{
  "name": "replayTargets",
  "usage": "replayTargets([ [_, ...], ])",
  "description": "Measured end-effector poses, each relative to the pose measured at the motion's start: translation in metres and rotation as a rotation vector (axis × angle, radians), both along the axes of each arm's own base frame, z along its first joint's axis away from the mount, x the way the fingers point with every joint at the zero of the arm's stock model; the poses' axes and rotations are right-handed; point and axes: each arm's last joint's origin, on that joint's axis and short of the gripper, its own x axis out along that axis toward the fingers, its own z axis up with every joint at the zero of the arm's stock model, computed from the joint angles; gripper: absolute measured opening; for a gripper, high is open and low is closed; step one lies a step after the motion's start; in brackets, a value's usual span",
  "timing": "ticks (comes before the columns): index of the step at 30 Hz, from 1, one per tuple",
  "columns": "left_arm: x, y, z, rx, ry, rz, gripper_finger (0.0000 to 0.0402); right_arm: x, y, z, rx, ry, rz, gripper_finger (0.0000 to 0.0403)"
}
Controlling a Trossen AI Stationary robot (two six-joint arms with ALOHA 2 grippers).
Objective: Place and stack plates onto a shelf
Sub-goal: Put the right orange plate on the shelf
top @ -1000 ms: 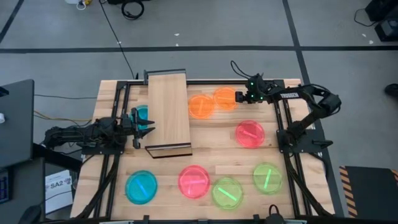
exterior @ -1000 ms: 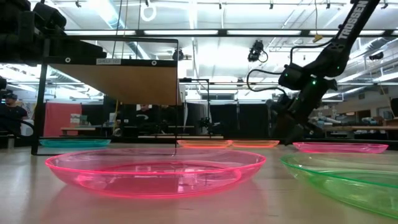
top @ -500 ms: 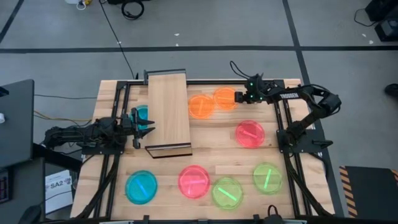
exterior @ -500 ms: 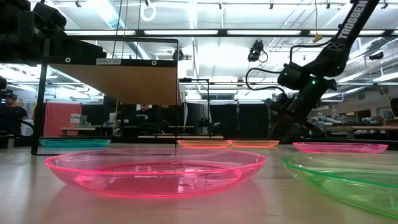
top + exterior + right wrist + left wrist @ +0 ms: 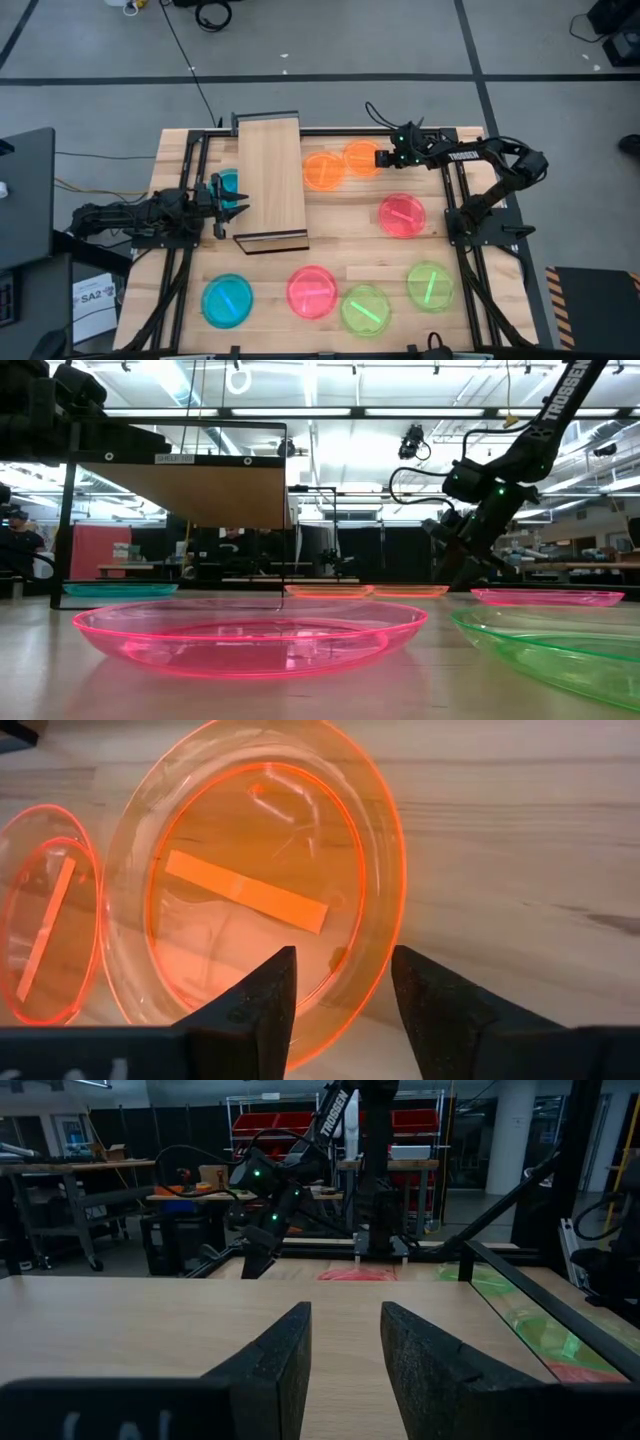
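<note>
Just ahead of my right pincer (image 5: 338, 982), its two dark fingers spread apart with nothing between them, lies the orange plate (image 5: 255, 895) I am after, flat on the slatted wooden counter (image 5: 520, 830). A second orange plate (image 5: 45, 915) sits beyond it, their rims touching or slightly overlapping; I cannot tell which. Seen from above, both lie beside the shelf (image 5: 271, 180), on the side nearer my right pincer, and the shelf's board is bare.

I judge this plate light, thin and glossy, so it should slip easily and flex a little if squeezed hard. It lies flat, leaving only the raised rim to grip. I would take the near edge of the rim, one finger over and one under, away from the neighbouring plate, and pinch gently.

My left pincer (image 5: 343, 1342) waits on the shelf's far side, fingers parted, over a teal plate (image 5: 228, 183).
</note>
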Motion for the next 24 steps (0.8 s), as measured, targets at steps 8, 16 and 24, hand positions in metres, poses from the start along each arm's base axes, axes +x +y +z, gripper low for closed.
replayTargets([
  [8,0.000,0.000,0.000,0.000,0.000,0.000,0.0130,0.006,-0.005,-0.012,0.018,-0.011,-0.023,0.0131],
  [16,0.000,0.000,0.000,0.000,0.000,0.000,0.0130,0.005,-0.007,-0.010,0.005,-0.039,-0.033,0.0088],
  [24,0.000,0.000,0.000,0.000,0.000,0.000,0.0130,0.005,-0.006,-0.010,0.008,-0.036,-0.031,0.0051],
])
